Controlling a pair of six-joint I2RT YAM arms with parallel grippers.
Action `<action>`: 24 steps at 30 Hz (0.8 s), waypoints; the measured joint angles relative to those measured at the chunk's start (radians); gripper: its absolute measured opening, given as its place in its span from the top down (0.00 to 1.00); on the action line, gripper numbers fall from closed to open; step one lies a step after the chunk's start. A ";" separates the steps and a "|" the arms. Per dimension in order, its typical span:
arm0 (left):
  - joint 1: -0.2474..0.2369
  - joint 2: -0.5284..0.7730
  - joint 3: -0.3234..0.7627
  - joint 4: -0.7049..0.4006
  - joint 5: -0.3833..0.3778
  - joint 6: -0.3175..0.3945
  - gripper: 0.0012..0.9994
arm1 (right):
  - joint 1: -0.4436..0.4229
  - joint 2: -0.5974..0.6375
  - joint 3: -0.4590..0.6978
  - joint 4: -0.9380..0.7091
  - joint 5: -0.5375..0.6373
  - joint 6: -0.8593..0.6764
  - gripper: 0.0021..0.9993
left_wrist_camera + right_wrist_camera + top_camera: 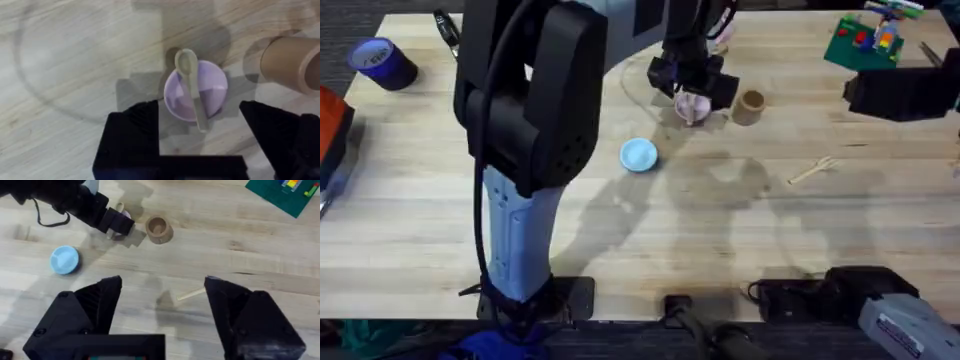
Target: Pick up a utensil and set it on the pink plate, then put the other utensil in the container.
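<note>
While round-bowled, slim wooden utensil (194, 90) crosses smooth pink plate (207, 85).

Spoon (192, 87) on plate (216, 85), cup (290, 62) beside

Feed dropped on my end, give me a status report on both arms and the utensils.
Left gripper open over pink plate, spoon lying across it. Right gripper open, empty. Fork on table, apart from container. Path clear.

pink plate (212, 90), cream utensil (192, 87), tan container (290, 62)
</note>
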 joint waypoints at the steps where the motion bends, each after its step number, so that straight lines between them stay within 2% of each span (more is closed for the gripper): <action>1: 0.000 0.000 0.002 -0.009 0.000 -0.001 0.02 | 0.000 0.000 0.000 0.000 0.000 0.000 0.00; 5: 0.000 0.000 0.038 -0.072 -0.001 -0.001 0.00 | 0.000 0.000 0.000 0.000 0.000 0.000 0.00; 15: 0.000 0.000 0.259 -0.310 -0.009 0.043 0.00 | 0.000 0.000 0.000 0.000 0.000 0.000 0.00; 20: 0.000 0.000 0.274 -0.440 -0.010 0.069 0.00 | 0.000 0.000 0.000 0.000 0.000 0.000 0.00; 24: 0.000 0.000 0.274 -0.479 -0.021 0.077 0.00 | 0.000 0.000 0.000 0.000 0.000 0.000 0.00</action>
